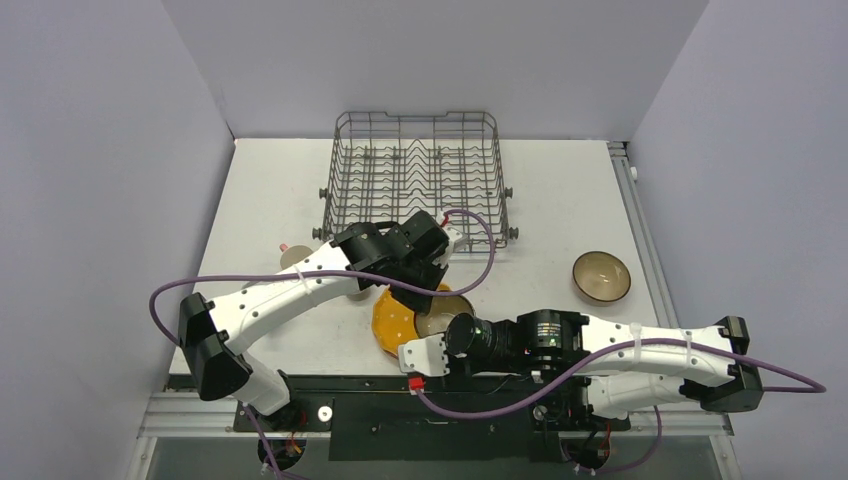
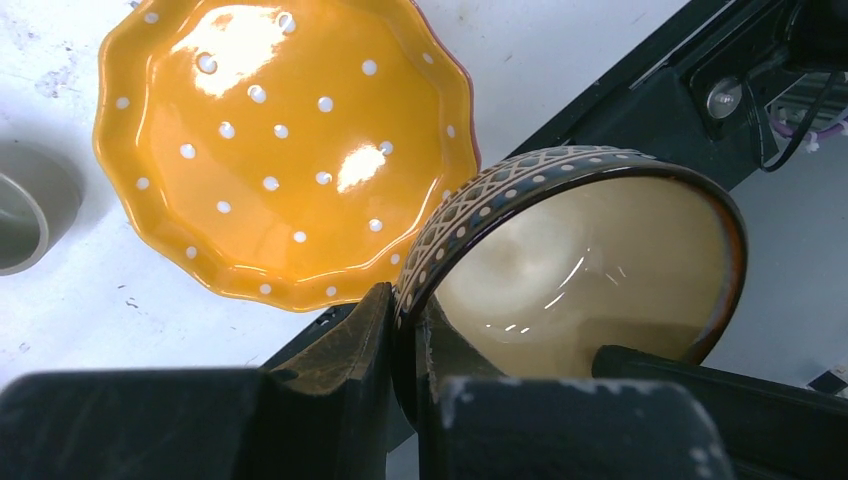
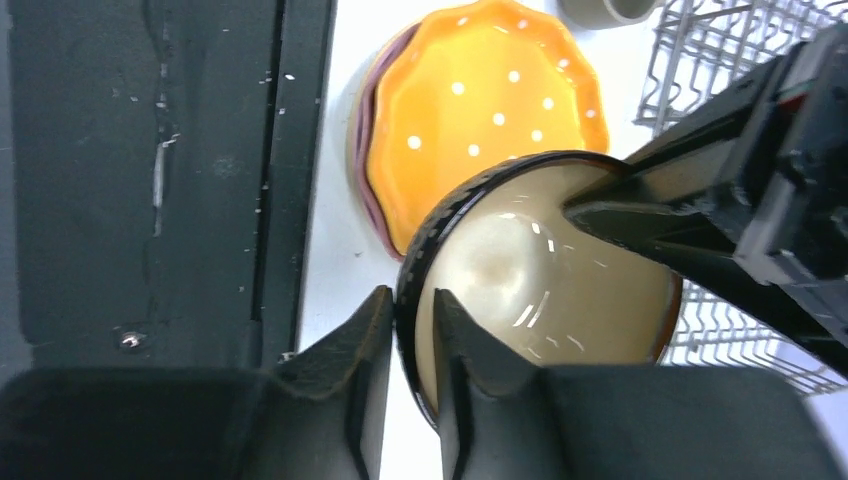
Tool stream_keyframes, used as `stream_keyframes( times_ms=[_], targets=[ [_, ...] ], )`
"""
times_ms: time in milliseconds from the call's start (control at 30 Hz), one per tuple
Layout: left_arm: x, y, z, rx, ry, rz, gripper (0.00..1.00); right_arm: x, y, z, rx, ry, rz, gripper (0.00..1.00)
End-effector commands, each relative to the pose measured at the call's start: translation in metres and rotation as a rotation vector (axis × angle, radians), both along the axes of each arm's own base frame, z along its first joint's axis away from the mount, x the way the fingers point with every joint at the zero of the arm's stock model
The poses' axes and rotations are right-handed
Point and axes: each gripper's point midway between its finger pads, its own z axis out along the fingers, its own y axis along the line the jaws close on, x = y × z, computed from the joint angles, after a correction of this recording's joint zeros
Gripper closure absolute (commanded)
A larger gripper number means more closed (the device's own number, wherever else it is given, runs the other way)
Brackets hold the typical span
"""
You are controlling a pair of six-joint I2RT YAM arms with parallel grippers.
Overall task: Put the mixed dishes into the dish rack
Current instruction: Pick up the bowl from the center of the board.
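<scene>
Handover, by the look of it: the dark brown bowl [image 1: 441,316] hangs between both arms at lower centre of the top view, partly over the right edge of the scalloped orange plate [image 1: 391,322]. My left gripper [image 2: 408,312] is pressed together on the bowl's patterned rim, one finger outside and one against the cream inside. The right gripper [image 3: 416,306] straddles the opposite side of the rim, and it is opening, so I read it as letting go of the bowl.

The bowl sits tilted, its open face turned up toward both wrist cameras. Pink plates [image 3: 362,150] show as a thin edge under the orange plate.

What matters next is direction. The dish rack [image 1: 415,170] lies toward the top of the overhead frame, beyond the left gripper and well away from the right one. The left arm is clearly the nearer, so I judge it should carry the bowl up-frame once the right lets go. I'd watch that rim pinch for slip.
</scene>
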Motion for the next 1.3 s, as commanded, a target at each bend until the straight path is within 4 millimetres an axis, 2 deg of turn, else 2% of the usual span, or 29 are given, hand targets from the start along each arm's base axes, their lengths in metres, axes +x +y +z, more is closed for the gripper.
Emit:
stream_keyframes(
  times_ms=[0,200,433,567,667,767,933,1067,1167,1267],
  targets=[
    [0.005,-0.014,0.022,-0.099,-0.051,0.002,1.0,0.019,0.012,0.038,0.169,-0.087,-0.087,0.76],
    [0.012,-0.011,0.025,-0.109,-0.086,0.044,1.0,0.026,0.005,0.046,0.216,-0.108,-0.148,0.64],
    [0.028,0.0,0.031,-0.13,-0.132,0.131,1.0,0.04,-0.016,0.059,0.285,-0.115,-0.282,0.6],
    [0.04,0.01,0.035,-0.16,-0.153,0.2,1.0,0.061,-0.037,0.072,0.364,-0.136,-0.464,0.57],
    [0.047,0.018,0.042,-0.202,-0.173,0.248,1.0,0.086,-0.06,0.082,0.403,-0.198,-0.65,0.54],
    [0.055,0.024,0.045,-0.25,-0.182,0.301,1.0,0.102,-0.074,0.09,0.467,-0.156,-0.8,0.54],
    [0.062,0.03,0.058,-0.358,-0.197,0.347,1.0,0.119,-0.085,0.096,0.597,-0.043,-1.021,0.47],
    [0.064,0.037,0.061,-0.39,-0.203,0.375,1.0,0.125,-0.086,0.098,0.644,0.012,-1.09,0.4],
    [0.066,0.042,0.062,-0.409,-0.207,0.403,1.0,0.125,-0.081,0.104,0.745,0.083,-1.093,0.29],
    [0.069,0.045,0.065,-0.458,-0.199,0.43,1.0,0.128,-0.08,0.103,0.822,0.178,-1.142,0.23]
  ],
)
